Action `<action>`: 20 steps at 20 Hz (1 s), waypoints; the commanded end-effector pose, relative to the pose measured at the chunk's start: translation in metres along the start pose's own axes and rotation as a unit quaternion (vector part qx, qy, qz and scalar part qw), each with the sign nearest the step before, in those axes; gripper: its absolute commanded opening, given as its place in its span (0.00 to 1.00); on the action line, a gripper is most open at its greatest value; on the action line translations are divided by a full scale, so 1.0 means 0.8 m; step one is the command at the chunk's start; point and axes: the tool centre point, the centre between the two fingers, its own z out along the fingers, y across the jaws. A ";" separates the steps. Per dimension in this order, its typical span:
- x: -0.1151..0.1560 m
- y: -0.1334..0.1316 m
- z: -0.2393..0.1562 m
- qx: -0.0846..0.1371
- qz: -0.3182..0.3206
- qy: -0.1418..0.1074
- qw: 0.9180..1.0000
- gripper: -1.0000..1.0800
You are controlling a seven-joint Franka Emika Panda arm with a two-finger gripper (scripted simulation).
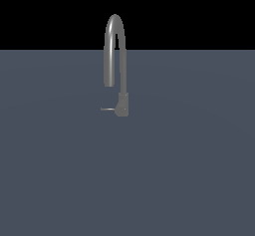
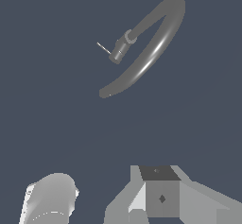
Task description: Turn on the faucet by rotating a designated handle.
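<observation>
The faucet (image 1: 122, 65) is a tall grey gooseneck tap standing on a flat grey-blue surface, its arched spout curving down toward the exterior view's left. The handle (image 1: 107, 109) is a thin short rod sticking out of the blocky base (image 1: 122, 105) toward the exterior view's left. The wrist view looks down on the faucet (image 2: 158, 46) and the handle (image 2: 104, 47) from a distance. Grey blocky parts of my gripper (image 2: 160, 192) show at that picture's edge, well apart from the faucet. Its fingers are not clearly visible. The arm does not appear in the exterior view.
The grey-blue surface (image 1: 189, 170) spreads flat all around the faucet. A white cylindrical arm link (image 2: 49, 199) shows beside the gripper in the wrist view.
</observation>
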 end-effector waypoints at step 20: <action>0.112 -0.064 0.087 -0.256 -0.259 -0.015 0.931 0.00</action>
